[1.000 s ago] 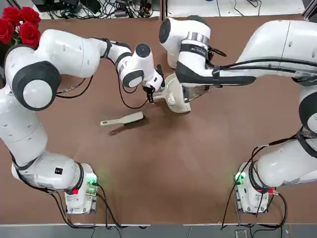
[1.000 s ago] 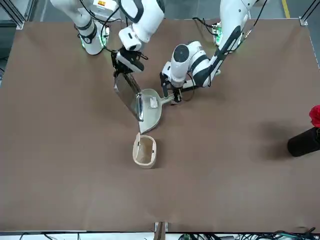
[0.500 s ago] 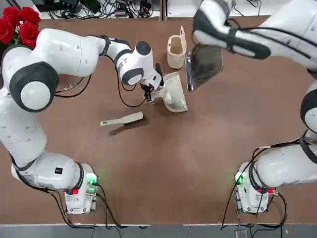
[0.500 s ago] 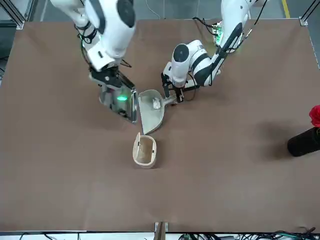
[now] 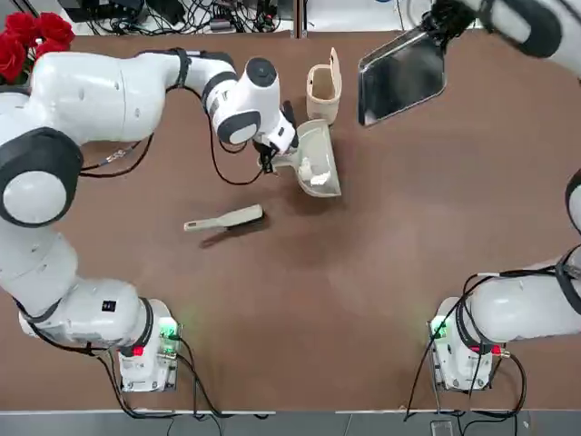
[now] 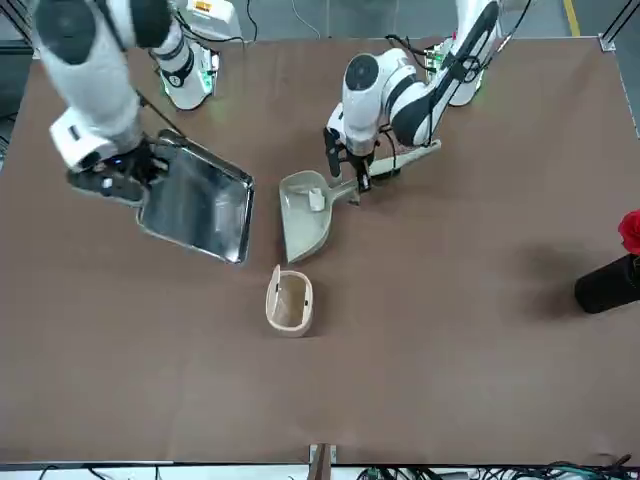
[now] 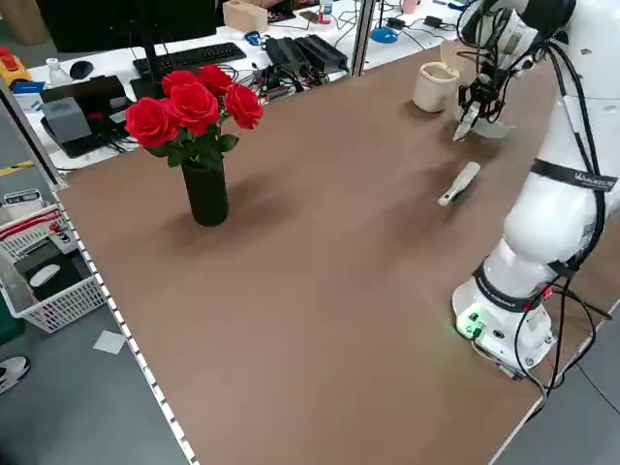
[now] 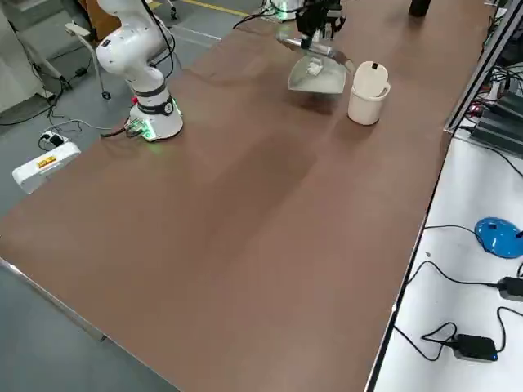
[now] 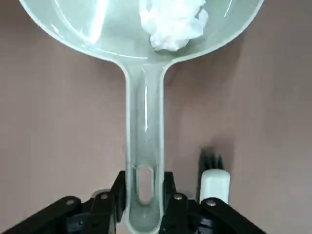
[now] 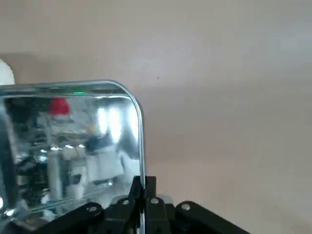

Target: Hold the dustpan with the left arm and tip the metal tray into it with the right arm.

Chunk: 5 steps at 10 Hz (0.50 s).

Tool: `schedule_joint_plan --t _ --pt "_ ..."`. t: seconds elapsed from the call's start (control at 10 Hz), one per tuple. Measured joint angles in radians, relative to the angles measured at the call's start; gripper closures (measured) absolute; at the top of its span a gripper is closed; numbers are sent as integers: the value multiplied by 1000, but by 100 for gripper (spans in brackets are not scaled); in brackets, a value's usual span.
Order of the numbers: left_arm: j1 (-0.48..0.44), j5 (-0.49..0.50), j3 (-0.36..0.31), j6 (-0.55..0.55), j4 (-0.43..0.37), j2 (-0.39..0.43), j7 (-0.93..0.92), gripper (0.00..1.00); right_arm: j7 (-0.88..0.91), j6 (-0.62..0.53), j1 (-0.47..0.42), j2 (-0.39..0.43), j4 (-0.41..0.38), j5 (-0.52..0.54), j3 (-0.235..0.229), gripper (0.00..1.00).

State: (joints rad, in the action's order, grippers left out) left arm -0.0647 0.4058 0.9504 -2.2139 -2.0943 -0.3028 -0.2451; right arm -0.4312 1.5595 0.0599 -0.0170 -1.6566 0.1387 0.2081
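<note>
Left gripper (image 9: 145,197) clamps the dustpan (image 9: 145,112), white wad (image 9: 173,22) inside; right gripper (image 10: 144,195) pinches the emptied metal tray (image 10: 73,151) well apart — tipping looks done; setting down remains — probably.

Metal tray (image 10: 73,151): you get bright glare patches.
Tabletop (image 5: 300,318): you see soft shadows, evenly bright.
Dustpan (image 9: 141,24): you catch white highlights.

Right gripper (image 10: 144,187), its two dark fingers shut on the rim of the tray (image 10: 73,151). The tray's shiny inner face carries reflections, among them a red patch and bright white streaks; its visible corner is rounded. Beyond lies the brown tabletop (image 10: 219,97), with part of a white object (image 10: 6,74) near the tray.
</note>
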Motion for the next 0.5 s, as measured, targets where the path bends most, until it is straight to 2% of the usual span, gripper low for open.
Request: schedule_joint_plan --t 0.1,0.3,0.5 --pt "-121 0 115 26 0 4 -3 67 46 0 -6 10 -7 -57 -69 95" --pt "-432 -1 386 92 -1 6 -42 67 151 3 -14 20 -31 -140 -197 95" --pt "-748 -2 650 158 2 1 -77 67 260 49 -18 25 -100 -188 -313 95"
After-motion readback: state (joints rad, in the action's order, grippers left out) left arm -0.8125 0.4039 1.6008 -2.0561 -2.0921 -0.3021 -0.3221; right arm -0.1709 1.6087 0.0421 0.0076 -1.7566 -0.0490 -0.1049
